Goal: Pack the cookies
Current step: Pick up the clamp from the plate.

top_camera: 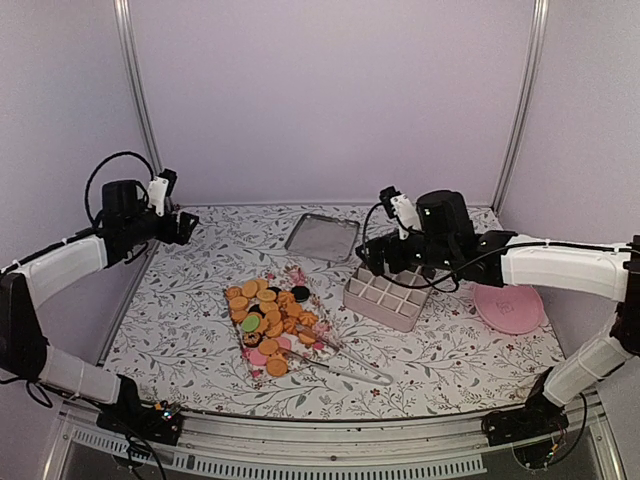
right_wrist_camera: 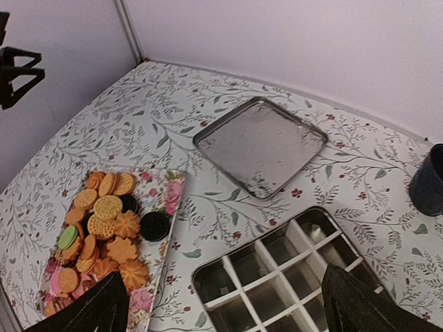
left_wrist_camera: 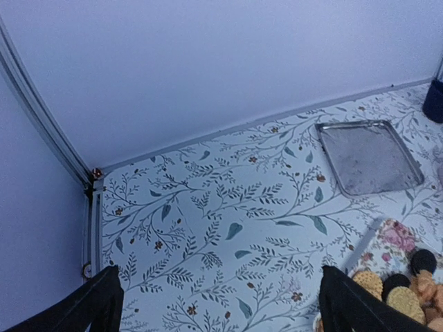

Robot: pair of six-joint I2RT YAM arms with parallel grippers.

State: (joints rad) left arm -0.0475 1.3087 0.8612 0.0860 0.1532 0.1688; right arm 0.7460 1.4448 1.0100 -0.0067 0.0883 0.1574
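The cookies (top_camera: 268, 320), mostly orange with a few dark, pink and one green, lie heaped on a flowered tray (top_camera: 297, 273) at mid-table. My left gripper (top_camera: 182, 228) hangs open over the far left of the table, well away from them; its wrist view shows only a few cookies (left_wrist_camera: 405, 290) at the lower right, with nothing between the fingers of the left gripper (left_wrist_camera: 221, 308). My right gripper (top_camera: 375, 258) is open above the divided tin (right_wrist_camera: 277, 277), with the cookies (right_wrist_camera: 100, 228) to its left. Nothing is held in the right gripper (right_wrist_camera: 225, 308).
A flat metal lid (top_camera: 322, 237) lies at the back centre. The divided tin (top_camera: 388, 297) stands right of the tray, and a pink plate (top_camera: 508, 307) lies further right. Metal tongs (top_camera: 340, 355) rest off the tray's near corner. A dark object (right_wrist_camera: 429, 180) sits behind the tin.
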